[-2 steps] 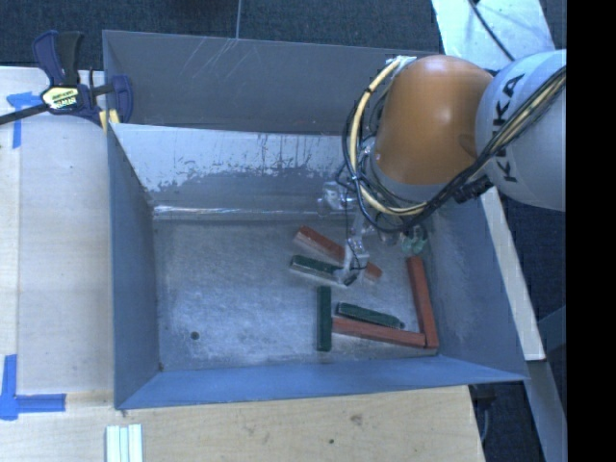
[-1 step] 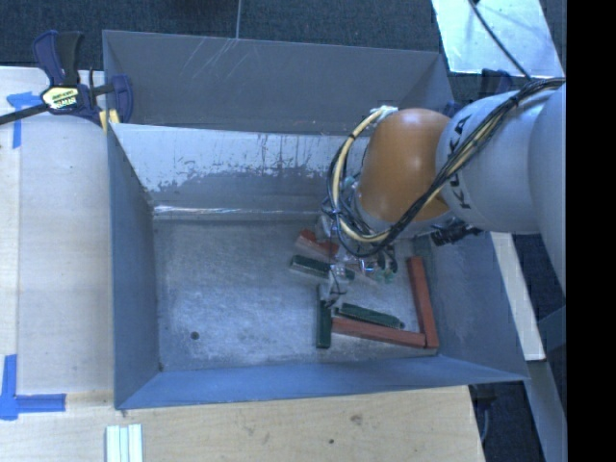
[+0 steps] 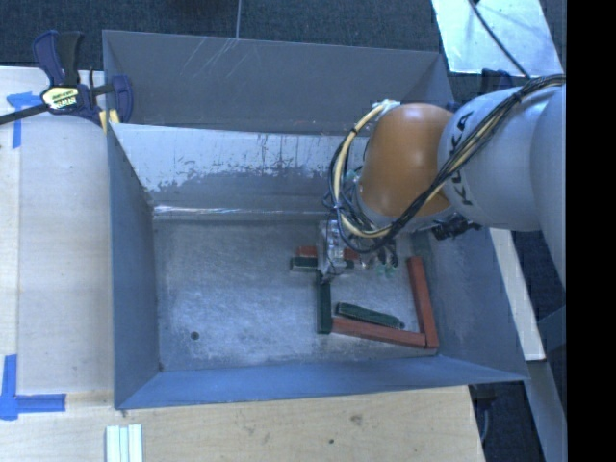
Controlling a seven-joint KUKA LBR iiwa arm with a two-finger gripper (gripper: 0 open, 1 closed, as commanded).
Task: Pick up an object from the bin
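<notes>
Grey metal bin (image 3: 135,258) | tool (image 3: 332,256) low over right-centre floor, grip state cannot be told | small red-and-green piece (image 3: 306,256) just beside it, dark green bar (image 3: 324,308) close below | red-brown L-shaped strip (image 3: 421,301) near, rightward

Bright light, sheen across bin (image 3: 241,166)

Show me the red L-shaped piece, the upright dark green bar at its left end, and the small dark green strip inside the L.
red L-shaped piece (image 3: 422,301): camera view, middle of its right-hand arm.
dark green bar (image 3: 323,311): camera view, middle of its length.
dark green strip (image 3: 368,314): camera view, its middle.
</notes>
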